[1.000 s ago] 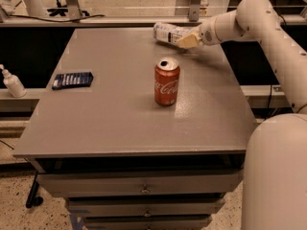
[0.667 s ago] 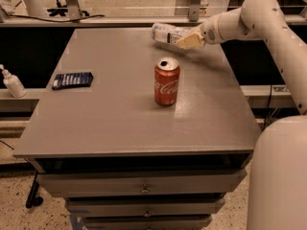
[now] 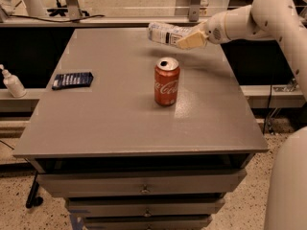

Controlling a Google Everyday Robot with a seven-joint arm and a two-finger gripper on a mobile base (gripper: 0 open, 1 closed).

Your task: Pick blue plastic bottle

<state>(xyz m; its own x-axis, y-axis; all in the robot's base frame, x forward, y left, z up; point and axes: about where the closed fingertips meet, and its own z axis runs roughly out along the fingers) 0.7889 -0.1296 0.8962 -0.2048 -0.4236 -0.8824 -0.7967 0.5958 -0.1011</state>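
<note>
The blue plastic bottle is clear with a pale label and is on its side above the far edge of the grey table. My gripper reaches in from the right on the white arm. It is shut on the bottle's right end, with a cream finger in front of the bottle. The bottle is held above the table. The red cola can stands upright in the middle of the table, in front of the bottle and apart from it.
A dark blue flat packet lies at the table's left side. A white pump dispenser bottle stands on a lower ledge left of the table. Drawers sit below the tabletop. A rail and chair legs stand behind the table.
The gripper and the bottle have shifted slightly to the left along the far edge. The can and the packet have not moved.
</note>
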